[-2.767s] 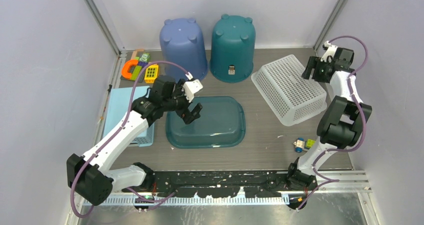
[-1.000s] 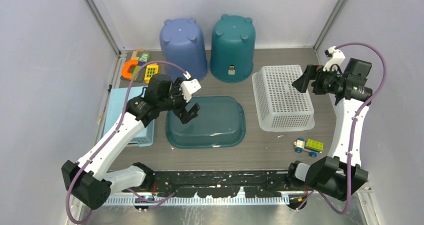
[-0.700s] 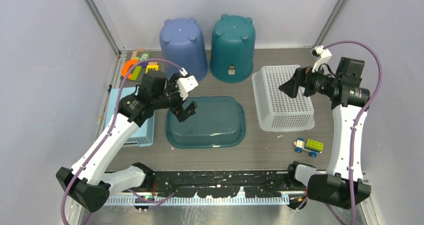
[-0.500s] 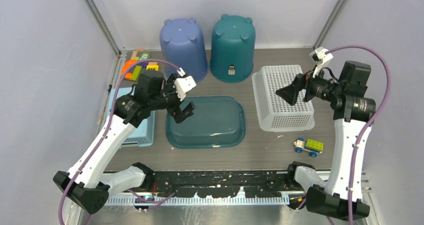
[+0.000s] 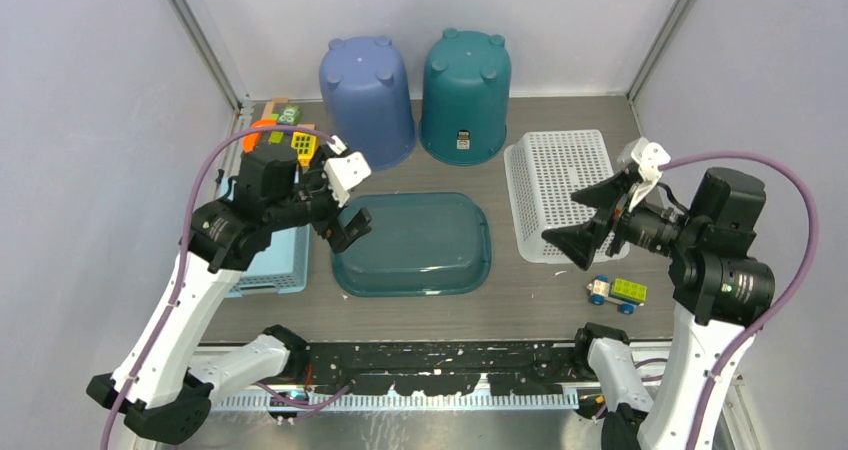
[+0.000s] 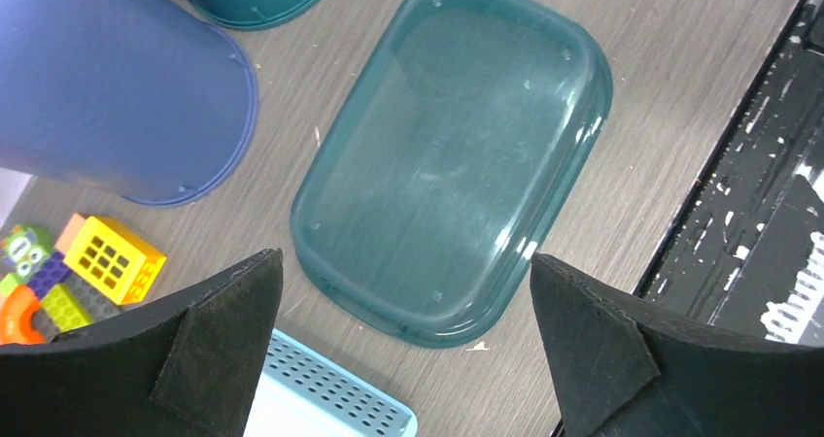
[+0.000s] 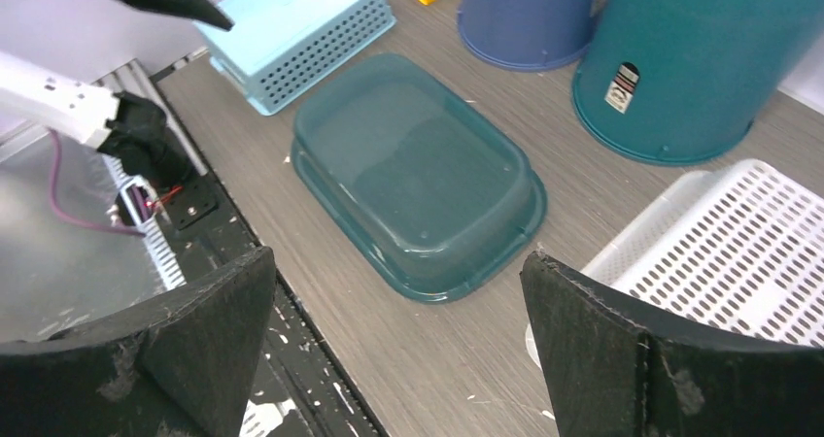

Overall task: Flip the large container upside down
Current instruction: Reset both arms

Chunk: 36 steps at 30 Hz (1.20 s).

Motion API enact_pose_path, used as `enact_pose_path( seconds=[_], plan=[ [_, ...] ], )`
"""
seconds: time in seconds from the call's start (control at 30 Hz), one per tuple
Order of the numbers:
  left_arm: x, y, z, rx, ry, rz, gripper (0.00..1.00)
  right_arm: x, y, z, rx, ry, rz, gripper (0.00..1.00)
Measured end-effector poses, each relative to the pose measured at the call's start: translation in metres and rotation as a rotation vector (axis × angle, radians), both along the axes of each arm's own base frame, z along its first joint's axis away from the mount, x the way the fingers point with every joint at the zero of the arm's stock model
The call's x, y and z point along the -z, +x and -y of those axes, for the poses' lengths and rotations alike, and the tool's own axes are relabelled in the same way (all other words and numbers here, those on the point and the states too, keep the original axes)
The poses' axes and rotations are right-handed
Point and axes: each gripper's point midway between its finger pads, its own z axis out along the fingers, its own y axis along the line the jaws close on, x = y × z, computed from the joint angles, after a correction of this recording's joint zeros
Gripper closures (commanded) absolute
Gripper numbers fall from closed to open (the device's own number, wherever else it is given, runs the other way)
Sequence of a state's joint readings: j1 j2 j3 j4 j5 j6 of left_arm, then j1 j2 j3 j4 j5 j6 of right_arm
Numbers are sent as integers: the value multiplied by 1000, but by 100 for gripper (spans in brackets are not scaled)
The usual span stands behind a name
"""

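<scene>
Found the white basket (image 5: 560,170) lying bottom-up at the right of the table (image 5: 520,295), apart from the teal tub (image 5: 415,245) on its left and near the toy car (image 5: 600,291) off its near edge, with bare wood between them. Saw the left gripper (image 6: 405,262) and the right gripper (image 7: 396,254) both with fingers spread wide and holding nothing, the left above the tub's left rim, the right above the basket's near edge. Against the earliest view, noted the basket flat instead of tilted, and both arms drawn back toward the near side.
</scene>
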<state>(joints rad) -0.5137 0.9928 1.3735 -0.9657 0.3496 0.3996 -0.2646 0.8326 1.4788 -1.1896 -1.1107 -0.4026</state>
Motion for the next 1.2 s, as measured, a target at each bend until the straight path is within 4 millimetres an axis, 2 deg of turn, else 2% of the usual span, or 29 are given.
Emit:
enact_pose_path(
  seconds=[0.1, 0.2, 0.3, 0.4, 0.5, 0.57, 0.67, 0.8, 0.9, 1.07, 1.2],
  plan=[
    [-8, 0, -6, -30, -1, 26, 0, -5, -13, -8, -35, 19, 16, 0],
    [-10, 1, -12, -62, 4, 35, 0, 0, -7, -7, -27, 42, -12, 0],
    [-9, 3, -15, -87, 10, 34, 0, 16, 9, -6, -13, 51, -96, 0],
    [-9, 5, -17, -106, 17, 38, 0, 37, 26, -19, -54, 8, -180, 0],
    [-9, 6, -20, -119, 23, 41, 0, 62, 34, -43, -127, -56, -255, 0],
    [-9, 6, -20, -120, 24, 43, 0, 75, 40, -50, -142, -91, -295, 0],
    [-9, 4, -21, -115, 24, 45, 0, 79, 37, -57, -168, -121, -293, 0],
    [-10, -5, -23, -98, 21, 48, 0, 65, 23, -62, -230, -129, -238, 0],
    [-11, -13, -26, -75, 24, 57, 0, 50, 3, -61, -281, -125, -170, 0],
    [-11, -30, -31, -35, 33, 65, 0, 27, -46, -53, -381, -126, -20, 0],
    [-14, -45, -36, -8, 28, 83, 0, 19, -84, -46, -451, -139, 83, 0]
  ],
)
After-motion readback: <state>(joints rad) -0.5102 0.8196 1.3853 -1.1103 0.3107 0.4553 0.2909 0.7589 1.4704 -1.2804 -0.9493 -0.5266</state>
